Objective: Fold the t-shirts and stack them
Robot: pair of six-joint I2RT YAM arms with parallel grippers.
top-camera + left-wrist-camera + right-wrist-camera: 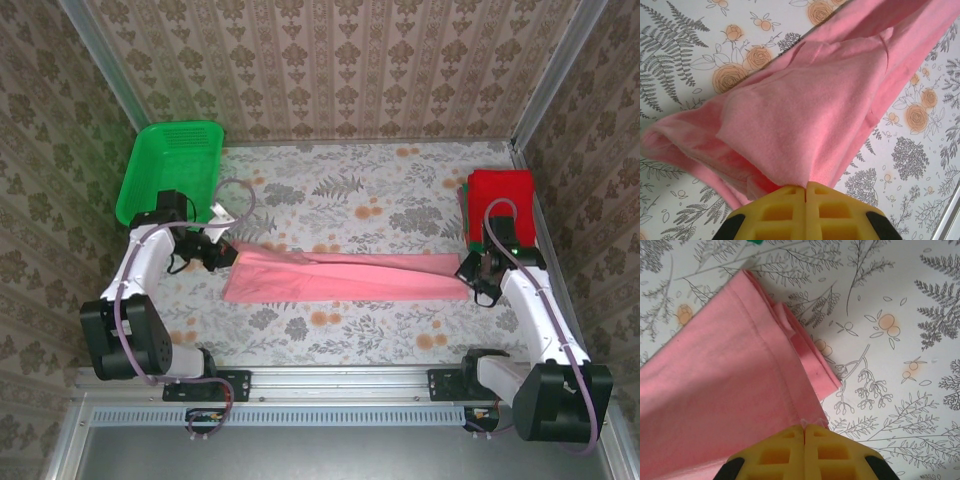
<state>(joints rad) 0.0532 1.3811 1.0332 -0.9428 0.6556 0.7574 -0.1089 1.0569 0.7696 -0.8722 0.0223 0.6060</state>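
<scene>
A light pink t-shirt (340, 275) is stretched in a long band across the floral table between both arms. My left gripper (225, 254) is shut on its left end; in the left wrist view the cloth (805, 115) hangs bunched from the closed yellow fingertips (805, 189). My right gripper (472, 272) is shut on the right end, pinching the stitched hem (785, 385) between its fingertips (804, 428). A red folded t-shirt (500, 205) lies at the right edge, behind the right gripper, with a sliver of green cloth along its left side.
A green plastic mesh basket (170, 170) stands at the back left, just behind the left arm. Patterned walls close in the table on three sides. The metal rail with both arm bases (340, 385) runs along the near edge.
</scene>
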